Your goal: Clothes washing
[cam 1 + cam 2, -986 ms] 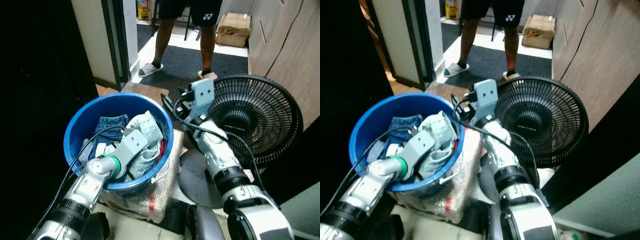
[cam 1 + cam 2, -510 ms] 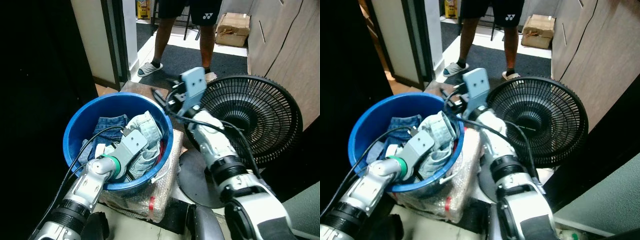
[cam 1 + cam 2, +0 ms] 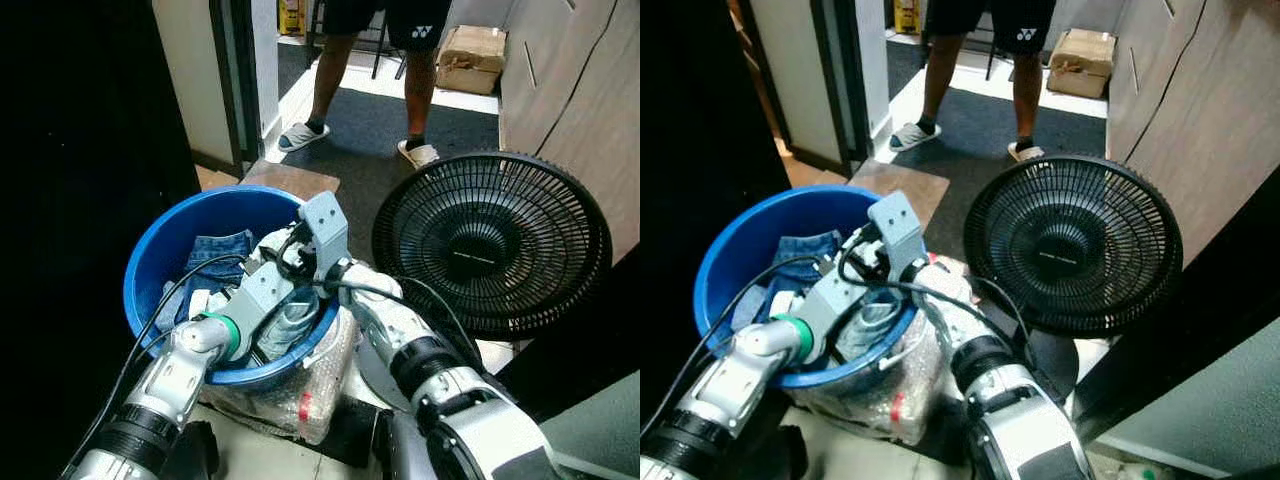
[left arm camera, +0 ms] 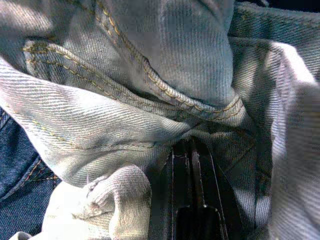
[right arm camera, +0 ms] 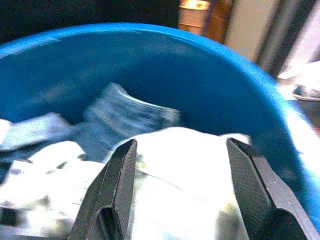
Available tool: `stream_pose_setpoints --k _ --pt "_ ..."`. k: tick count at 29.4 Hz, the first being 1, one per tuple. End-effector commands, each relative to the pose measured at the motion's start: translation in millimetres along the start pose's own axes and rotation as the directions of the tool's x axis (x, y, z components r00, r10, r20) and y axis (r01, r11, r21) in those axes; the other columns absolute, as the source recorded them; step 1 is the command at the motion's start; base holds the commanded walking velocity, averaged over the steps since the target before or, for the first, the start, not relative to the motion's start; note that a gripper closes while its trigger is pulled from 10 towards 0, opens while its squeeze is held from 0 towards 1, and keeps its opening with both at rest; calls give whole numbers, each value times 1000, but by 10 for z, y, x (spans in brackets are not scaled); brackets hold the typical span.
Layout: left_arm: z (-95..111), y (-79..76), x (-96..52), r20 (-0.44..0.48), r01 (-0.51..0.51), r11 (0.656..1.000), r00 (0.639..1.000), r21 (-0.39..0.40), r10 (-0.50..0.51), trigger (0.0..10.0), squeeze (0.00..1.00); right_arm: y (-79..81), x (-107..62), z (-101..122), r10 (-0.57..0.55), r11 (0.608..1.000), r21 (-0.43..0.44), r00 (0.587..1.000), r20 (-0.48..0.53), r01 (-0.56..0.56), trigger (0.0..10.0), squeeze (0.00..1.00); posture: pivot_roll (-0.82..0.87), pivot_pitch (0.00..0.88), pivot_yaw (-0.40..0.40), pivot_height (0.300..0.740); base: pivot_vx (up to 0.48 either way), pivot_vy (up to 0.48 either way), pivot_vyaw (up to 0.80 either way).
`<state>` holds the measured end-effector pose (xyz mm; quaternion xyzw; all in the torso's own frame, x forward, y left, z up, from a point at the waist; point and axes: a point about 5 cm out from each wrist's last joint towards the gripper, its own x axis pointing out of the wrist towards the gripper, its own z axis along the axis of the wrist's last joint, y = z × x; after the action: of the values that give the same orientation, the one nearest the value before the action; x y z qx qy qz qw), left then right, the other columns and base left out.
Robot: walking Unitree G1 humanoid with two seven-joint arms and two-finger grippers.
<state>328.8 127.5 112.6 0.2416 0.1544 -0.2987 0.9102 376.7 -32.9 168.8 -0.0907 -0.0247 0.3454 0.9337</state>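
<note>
A tiled floor (image 3: 265,455) runs toward a doorway with a dark mat, and a blue basin (image 3: 160,262) of clothes stands on a plastic-wrapped bundle (image 3: 300,400) at the robot's feet. The basin holds a heap of pale washed denim (image 3: 290,315) over darker jeans (image 3: 215,248), which lie against the far left wall.

The left gripper (image 4: 187,165) is buried in the pale denim; its wrist view shows black fingers pressed together with folds of stitched cloth bunched close around them, so it is clenched in the fabric, though a firm grasp cannot be confirmed. The head views show only that wrist going down into the heap.

The right gripper (image 5: 180,175) reaches over the basin's near right rim, its two fingers (image 5: 117,190) spread wide apart and released above a white-lit mound of cloth, with the blue inner wall beyond.

A black floor fan (image 3: 490,245) stands just beside the basin on the robot's right, its grille facing up toward the camera. A cardboard box (image 3: 475,55) sits by the wooden cabinet. A person's legs (image 3: 330,70) in slippers stand on the mat beyond the basin.
</note>
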Motion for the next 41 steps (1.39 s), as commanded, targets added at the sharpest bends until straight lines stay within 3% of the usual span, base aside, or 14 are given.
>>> stream_pose_setpoints --k 1,10,12,15,23,25,26,29,33,37,41 --pt "-114 -109 20 -51 49 999 998 -13 -49 10000 0 -19 -18 -37 -18 1000 -13 1000 -17 18 10000 0 140 80 -21 471 0 0 0" --pt "-97 -116 47 -47 62 998 997 -6 -62 10000 0 -320 -156 -110 -101 995 -7 993 -53 101 10000 0 109 64 0 471 0 0 0" --pt "-78 -115 60 -44 66 998 997 0 -66 10000 0 -413 -209 -187 -121 990 55 987 -102 127 10000 0 115 60 3 471 0 0 0" --pt "-77 -106 55 -45 65 998 997 3 -65 10000 0 -362 -201 -264 -75 988 123 986 -146 93 10000 0 124 59 1 471 0 0 0" --pt "-87 -97 44 -47 62 998 997 4 -62 10000 0 -297 -183 -298 -39 990 126 985 -166 61 10000 0 130 58 -1 471 0 0 0" --pt "-101 -96 29 -51 56 998 997 1 -56 10000 0 -288 -119 -104 -48 998 37 997 -66 50 10000 0 137 59 -6 471 0 0 0" --pt "-101 -96 29 -51 56 998 997 1 -56 10000 0 -288 -119 -104 -48 998 37 997 -66 50 10000 0 137 59 -6 471 0 0 0" --pt "-114 -106 20 -53 55 998 997 -3 -55 10000 0 -392 -70 351 -122 988 -77 984 133 133 10000 0 134 61 -9 471 0 0 0" --pt "-114 -110 24 -53 56 998 997 -3 -56 10000 0 -429 -77 426 -143 984 -85 976 162 158 10000 0 131 62 -8 471 0 0 0" --pt "-103 -115 43 -50 66 998 997 1 -66 10000 0 -636 -160 544 -244 959 -98 949 202 267 10000 0 122 62 -2 471 0 0 0" --pt "-101 -114 45 -50 68 998 996 3 -68 10000 0 -614 -138 466 -216 973 -50 962 165 227 10000 0 122 62 -2 471 0 0 0"
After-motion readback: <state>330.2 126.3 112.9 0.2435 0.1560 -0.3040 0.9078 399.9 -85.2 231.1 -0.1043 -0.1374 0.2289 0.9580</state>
